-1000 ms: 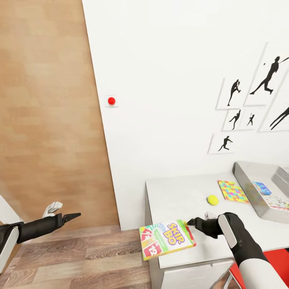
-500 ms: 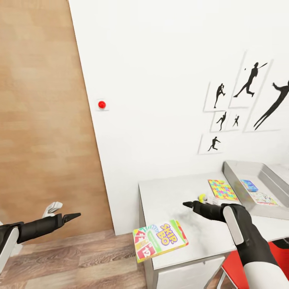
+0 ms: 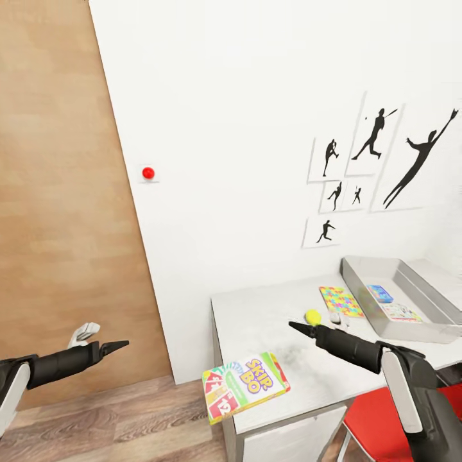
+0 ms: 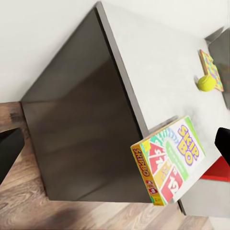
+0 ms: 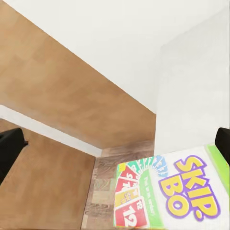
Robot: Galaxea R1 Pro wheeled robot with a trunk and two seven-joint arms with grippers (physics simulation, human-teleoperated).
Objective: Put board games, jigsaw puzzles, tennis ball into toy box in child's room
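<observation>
Green-white board game [image 3: 245,387] overhangs the table [image 3: 269,321] corner; right end effector [image 3: 296,327] above, empty, open.

Red wall button [image 3: 148,172]; red chair [image 3: 378,420] (partly under desk).

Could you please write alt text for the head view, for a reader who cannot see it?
A Skip-Bo board game lies on the near corner of a pale table, overhanging its edge, with the right gripper raised just beyond it. Farther along sit a tennis ball, a jigsaw puzzle and a grey toy box holding two board games; the left gripper hangs over wooden flooring.
</observation>
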